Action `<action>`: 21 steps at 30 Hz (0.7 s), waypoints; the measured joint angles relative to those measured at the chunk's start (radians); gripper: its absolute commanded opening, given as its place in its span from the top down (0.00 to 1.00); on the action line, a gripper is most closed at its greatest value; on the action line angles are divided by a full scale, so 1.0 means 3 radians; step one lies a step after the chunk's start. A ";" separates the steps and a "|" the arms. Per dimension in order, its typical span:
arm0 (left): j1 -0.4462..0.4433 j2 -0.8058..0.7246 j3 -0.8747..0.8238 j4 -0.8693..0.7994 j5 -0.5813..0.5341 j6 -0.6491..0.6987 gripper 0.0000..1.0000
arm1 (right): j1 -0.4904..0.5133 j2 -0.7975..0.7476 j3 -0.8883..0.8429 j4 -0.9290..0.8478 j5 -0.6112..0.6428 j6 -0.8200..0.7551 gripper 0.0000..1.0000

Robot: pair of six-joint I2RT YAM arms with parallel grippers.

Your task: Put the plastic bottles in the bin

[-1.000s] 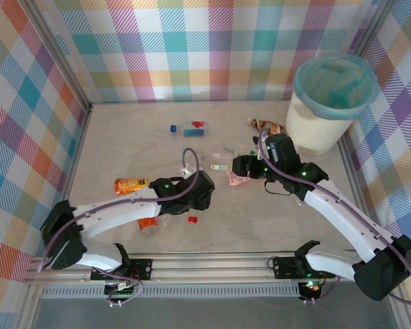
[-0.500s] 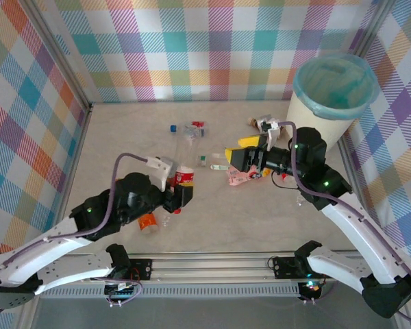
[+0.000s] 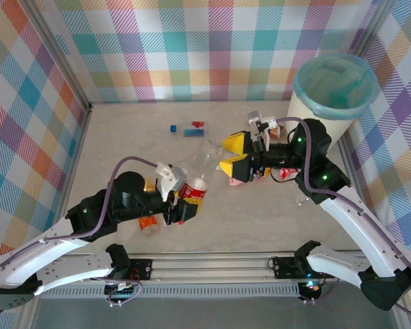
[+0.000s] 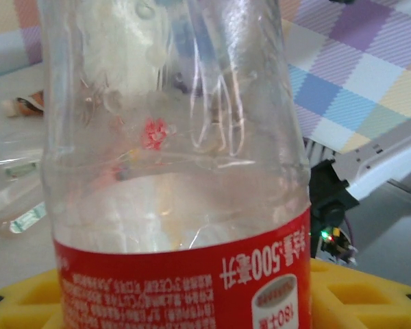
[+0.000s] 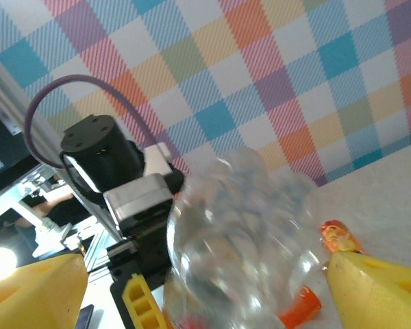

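My left gripper (image 3: 182, 200) is shut on a clear plastic bottle (image 3: 195, 184) with a red label, held above the table, its clear end pointing up and right. In the left wrist view the bottle (image 4: 171, 171) stands close up, with the left gripper (image 4: 185, 305) clamped at its label. My right gripper (image 3: 226, 155) hangs open, its yellow fingers (image 3: 234, 142) facing that clear end from the right. In the right wrist view the bottle (image 5: 240, 233) sits just ahead of the open right gripper (image 5: 205, 291). The bin (image 3: 334, 92), cream with a teal bag, stands at the far right.
A blue-capped bottle (image 3: 192, 131) and small bits lie at the back. An orange bottle (image 3: 148, 223) lies under the left arm. A pink bottle (image 3: 241, 179) and a red-labelled one (image 3: 285, 173) lie under the right arm. Checked walls enclose the table.
The left arm has carried the bottle up and right towards the right gripper. The right gripper has turned to face it and spread its fingers wider.
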 measured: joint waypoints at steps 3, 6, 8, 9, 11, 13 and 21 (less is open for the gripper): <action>0.0000 0.0058 0.0014 0.0038 0.0117 0.0027 0.45 | 0.0023 0.0014 0.0060 -0.0128 0.0031 -0.0080 0.09; 0.0000 0.0064 0.0018 0.0039 0.0191 0.0038 0.45 | 0.0060 0.0027 0.0086 -0.0205 0.0062 -0.0146 0.08; 0.0000 0.0070 0.0019 0.0048 0.0234 0.0042 0.45 | 0.0089 0.0033 0.0099 -0.0266 0.0086 -0.0198 0.08; 0.0000 0.0071 0.0019 0.0053 0.0248 0.0045 0.45 | 0.0099 0.0033 0.0102 -0.0299 0.0104 -0.0217 0.08; 0.0000 0.0070 0.0019 0.0072 0.0258 0.0052 0.45 | 0.0111 0.0034 0.0102 -0.0350 0.0134 -0.0237 0.08; 0.0000 0.0071 0.0020 0.0085 0.0261 0.0055 0.45 | 0.0113 0.0039 0.0102 -0.0357 0.0150 -0.0238 0.09; 0.0000 0.0139 0.0029 0.0085 0.0273 0.0067 0.44 | 0.0212 0.0156 0.0099 -0.0294 0.0149 -0.0135 0.18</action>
